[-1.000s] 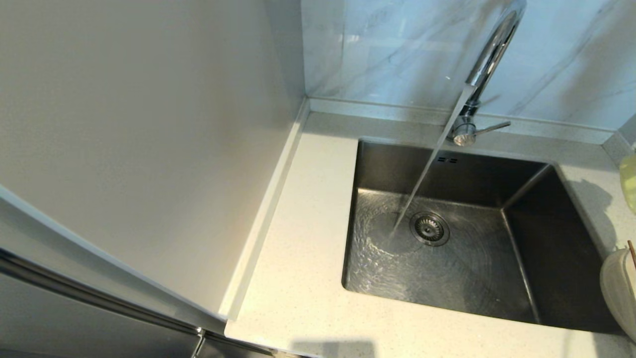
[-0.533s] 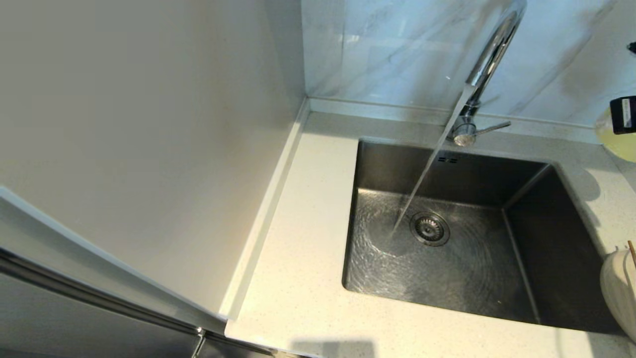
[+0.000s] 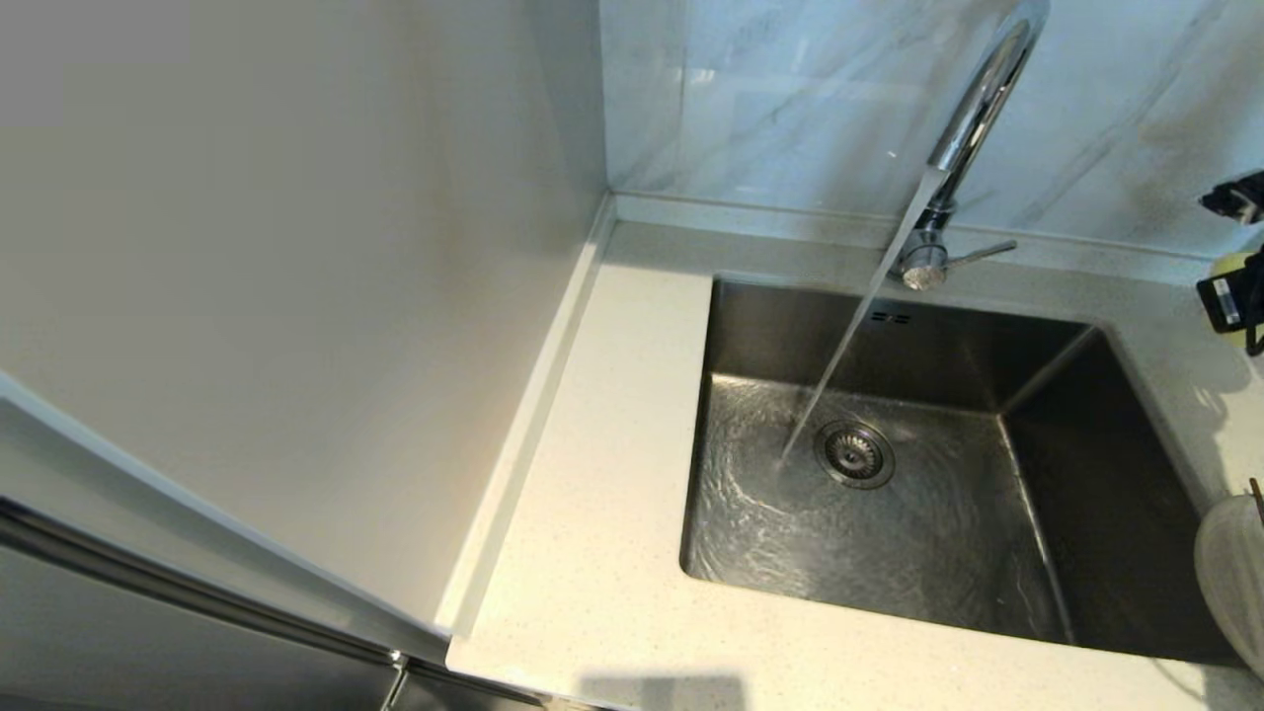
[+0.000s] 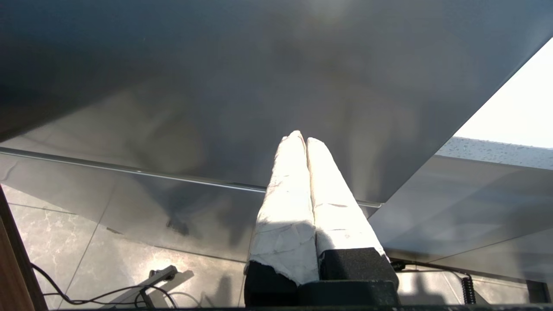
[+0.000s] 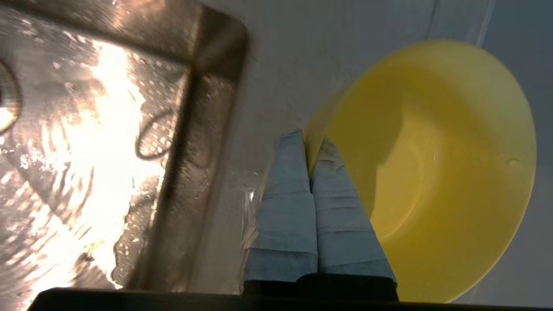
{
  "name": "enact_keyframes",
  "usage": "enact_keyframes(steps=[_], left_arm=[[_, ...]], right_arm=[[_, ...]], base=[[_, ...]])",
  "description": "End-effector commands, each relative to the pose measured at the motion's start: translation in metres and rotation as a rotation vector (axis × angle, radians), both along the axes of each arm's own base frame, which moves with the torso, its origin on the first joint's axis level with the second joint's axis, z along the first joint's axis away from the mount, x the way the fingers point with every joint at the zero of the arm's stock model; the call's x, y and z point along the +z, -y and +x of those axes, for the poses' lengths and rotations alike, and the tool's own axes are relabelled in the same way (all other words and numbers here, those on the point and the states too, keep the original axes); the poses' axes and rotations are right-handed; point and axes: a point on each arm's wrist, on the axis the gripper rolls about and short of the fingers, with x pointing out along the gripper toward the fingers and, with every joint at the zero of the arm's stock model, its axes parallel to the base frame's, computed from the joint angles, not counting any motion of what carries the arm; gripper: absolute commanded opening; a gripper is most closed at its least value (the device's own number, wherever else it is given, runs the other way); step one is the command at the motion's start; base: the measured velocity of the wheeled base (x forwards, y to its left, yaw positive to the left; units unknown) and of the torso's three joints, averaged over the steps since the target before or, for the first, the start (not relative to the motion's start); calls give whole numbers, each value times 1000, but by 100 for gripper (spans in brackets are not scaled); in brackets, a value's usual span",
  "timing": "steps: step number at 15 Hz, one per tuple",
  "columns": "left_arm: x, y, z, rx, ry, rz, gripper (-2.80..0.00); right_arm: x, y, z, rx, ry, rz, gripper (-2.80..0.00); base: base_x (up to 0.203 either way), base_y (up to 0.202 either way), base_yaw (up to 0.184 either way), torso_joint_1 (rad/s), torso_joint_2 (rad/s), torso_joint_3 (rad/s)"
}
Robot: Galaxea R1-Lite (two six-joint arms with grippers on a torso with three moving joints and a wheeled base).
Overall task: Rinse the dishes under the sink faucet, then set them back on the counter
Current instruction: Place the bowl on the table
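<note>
Water runs from the chrome sink faucet [image 3: 973, 109] into the steel sink [image 3: 1086, 474] beside the drain [image 3: 854, 454]. At the right edge of the head view my right gripper [image 3: 1232, 296] is over the counter [image 3: 612, 494] right of the sink. It is shut on the rim of the pale yellow bowl [image 5: 453, 164], one finger inside and one outside [image 5: 309, 140]. Only a sliver of the bowl [image 3: 1229, 265] shows in the head view. The off-white plate [image 3: 1229, 573] and a chopstick tip [image 3: 1256, 499] sit at the right edge, nearer to me. My left gripper [image 4: 301, 139] is shut on nothing, parked low.
A tall pale panel [image 3: 296, 247] walls off the left side of the counter. The grey-veined marble wall [image 3: 770, 99] rises behind the faucet, whose side lever [image 3: 978, 254] points right. The left gripper faces a grey cabinet front [image 4: 216, 86] above a tiled floor.
My right gripper has come into the head view at the right edge, holding the bowl. The bowl moved from lower on that edge toward the back wall. Water keeps running.
</note>
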Motion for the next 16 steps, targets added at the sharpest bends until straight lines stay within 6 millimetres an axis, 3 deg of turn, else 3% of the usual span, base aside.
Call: enact_keyframes(steps=[1,7,16], left_arm=[[0,0,0,0,0,0,-280],[0,0,0,0,0,0,-280],[0,0,0,0,0,0,-280]], right_arm=[[-19,14,6,-20,-44,23,-280],[-25,13,5,-31,-60,65,-280],[-51,17,15,-51,-104,124,-280]], base=[[0,0,0,0,0,0],[0,0,0,0,0,0],[0,0,0,0,0,0]])
